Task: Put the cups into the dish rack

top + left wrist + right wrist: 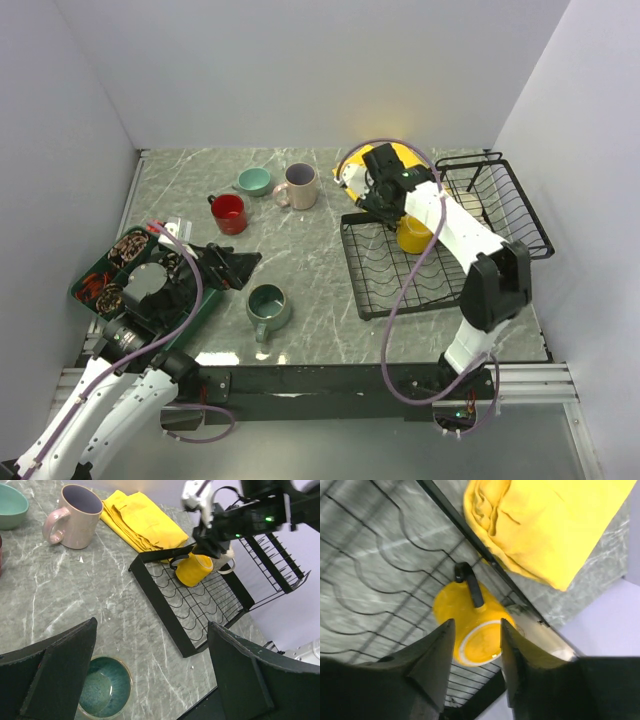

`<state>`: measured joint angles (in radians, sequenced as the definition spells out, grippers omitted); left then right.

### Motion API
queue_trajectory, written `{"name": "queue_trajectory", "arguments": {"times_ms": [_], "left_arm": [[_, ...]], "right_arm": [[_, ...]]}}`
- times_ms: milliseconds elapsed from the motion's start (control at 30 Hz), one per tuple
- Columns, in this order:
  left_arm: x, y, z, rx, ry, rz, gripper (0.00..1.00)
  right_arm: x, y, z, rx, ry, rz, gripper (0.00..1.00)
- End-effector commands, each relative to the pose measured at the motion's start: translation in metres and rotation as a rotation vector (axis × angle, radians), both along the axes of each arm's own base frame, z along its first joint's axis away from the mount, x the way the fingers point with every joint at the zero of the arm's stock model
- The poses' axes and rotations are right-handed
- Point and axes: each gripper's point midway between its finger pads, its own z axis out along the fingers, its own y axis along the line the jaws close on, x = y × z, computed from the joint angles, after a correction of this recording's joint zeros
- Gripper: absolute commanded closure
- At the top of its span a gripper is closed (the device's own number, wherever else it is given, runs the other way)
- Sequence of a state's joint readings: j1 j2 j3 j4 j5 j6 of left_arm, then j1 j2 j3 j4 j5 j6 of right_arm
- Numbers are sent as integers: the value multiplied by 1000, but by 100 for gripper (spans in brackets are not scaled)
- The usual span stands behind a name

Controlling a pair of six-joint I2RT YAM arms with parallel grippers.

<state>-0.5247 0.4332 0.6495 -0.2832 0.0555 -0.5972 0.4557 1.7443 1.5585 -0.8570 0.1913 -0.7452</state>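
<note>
The yellow mug [412,236] sits upside down at the far end of the black dish rack [356,272]. My right gripper [397,213] is closing just above it. In the right wrist view my right gripper [475,622] has a finger over each side of the mug's base [479,647], with no contact seen. A cream mug [229,566] shows partly behind the yellow one. The red mug [229,213], teal cup [254,180] and beige-pink mug [298,185] stand at the far left. The grey-teal mug [268,308] stands near my open, empty left gripper [243,268].
A folded yellow cloth [400,155] lies behind the rack. The rack's raised wire basket [500,200] stands at the right. A dark green compartmented tray [105,262] with small items lies at the left edge. White walls close in the table on three sides.
</note>
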Motion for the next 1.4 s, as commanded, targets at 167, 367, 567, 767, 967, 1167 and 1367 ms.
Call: {"name": "queue_trajectory", "arguments": {"times_ms": [167,367,567,767,967,1167,1367], "left_arm": [[-9,2,14,-34,-25,-13,4],[-12,4,10,-40,-15,-7,4],[-14,5,8,-45,-8,-7,4],[-14,5,6,-50,-3,-5,4],[-11,4,3,-53,15,2,4],[-8,3,-13,-56,129,25,4],[-15,-12,-38,-23,342,-31,4]], "right_arm": [[-25,-22,-56,-15,80,-172,76],[-25,-45,-82,-108,76,-233,77],[-13,-67,-97,-173,70,-296,76],[-5,-80,-99,-170,69,-327,73],[-6,-79,-98,-159,74,-326,70],[-29,-29,-64,56,152,-180,66],[-57,26,3,337,128,16,60]]}}
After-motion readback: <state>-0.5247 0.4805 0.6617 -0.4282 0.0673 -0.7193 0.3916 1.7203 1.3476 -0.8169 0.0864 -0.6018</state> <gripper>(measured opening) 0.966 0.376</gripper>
